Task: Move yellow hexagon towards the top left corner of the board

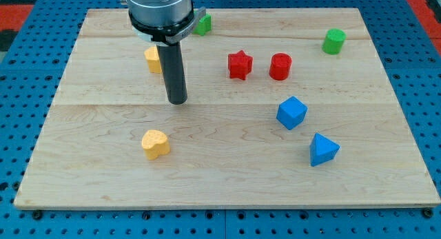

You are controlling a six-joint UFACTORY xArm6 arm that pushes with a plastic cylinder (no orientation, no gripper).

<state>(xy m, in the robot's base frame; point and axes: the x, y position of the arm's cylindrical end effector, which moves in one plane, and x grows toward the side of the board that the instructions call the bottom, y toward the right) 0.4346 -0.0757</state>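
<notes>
The rod, which has no jaws to open or close, has my tip (178,101) at five o'clock of the yellow hexagon (153,60), apparently lining up, so pushing it toward eleven o'clock seems next.

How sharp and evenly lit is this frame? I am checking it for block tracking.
Camera view: sharp, evenly lit, with no glare on the board; soft short shadows under the yellow heart and my tip; the rod partly hides the yellow hexagon.
</notes>
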